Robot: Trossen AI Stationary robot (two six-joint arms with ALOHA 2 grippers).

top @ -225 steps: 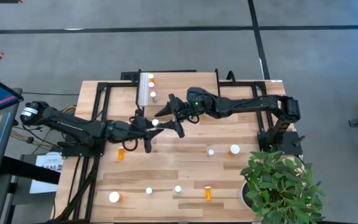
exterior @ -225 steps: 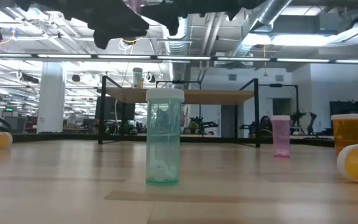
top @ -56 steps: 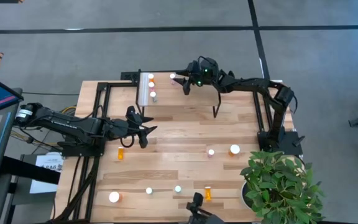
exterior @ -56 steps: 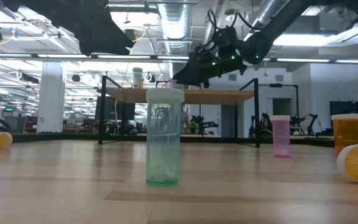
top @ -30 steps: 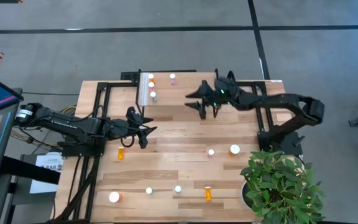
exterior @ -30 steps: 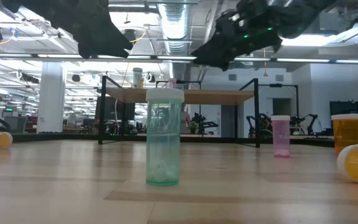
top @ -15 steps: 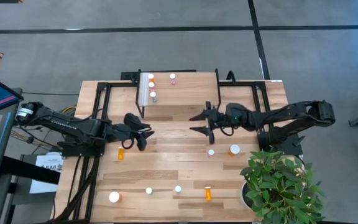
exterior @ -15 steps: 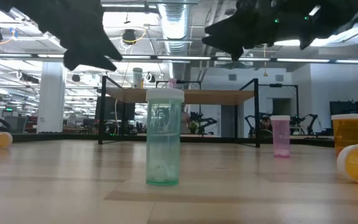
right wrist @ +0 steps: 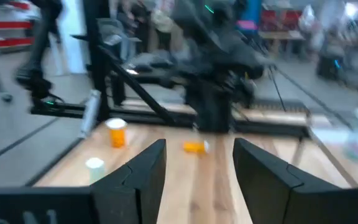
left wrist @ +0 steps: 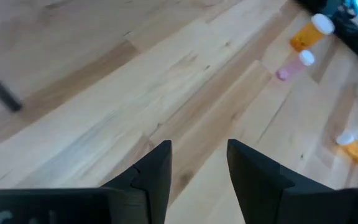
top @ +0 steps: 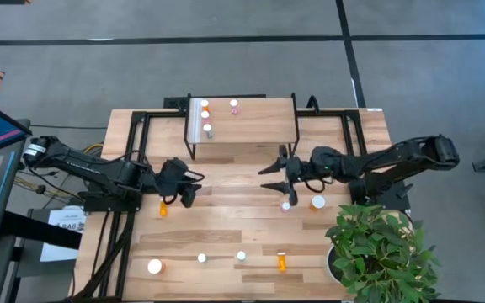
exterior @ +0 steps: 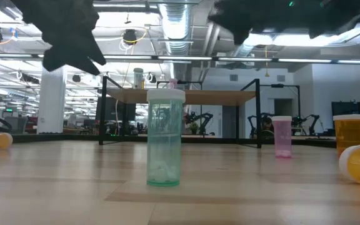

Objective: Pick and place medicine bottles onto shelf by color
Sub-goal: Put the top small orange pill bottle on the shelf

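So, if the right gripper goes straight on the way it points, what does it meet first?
The right gripper would probably meet the left arm first, not the lying orange bottle below; depth is unclear.

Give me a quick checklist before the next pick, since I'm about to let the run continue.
1. Right hand empty, fingers apart: ok.
2. Left hand empty, fingers apart: ok.
3. Pink bottle upright on the table, just beside the right hand: ok.
4. Shelf has free room beside the pink-capped bottle: ok.
5. Orange bottle near the left hand upright: not ok, it lies on its side.
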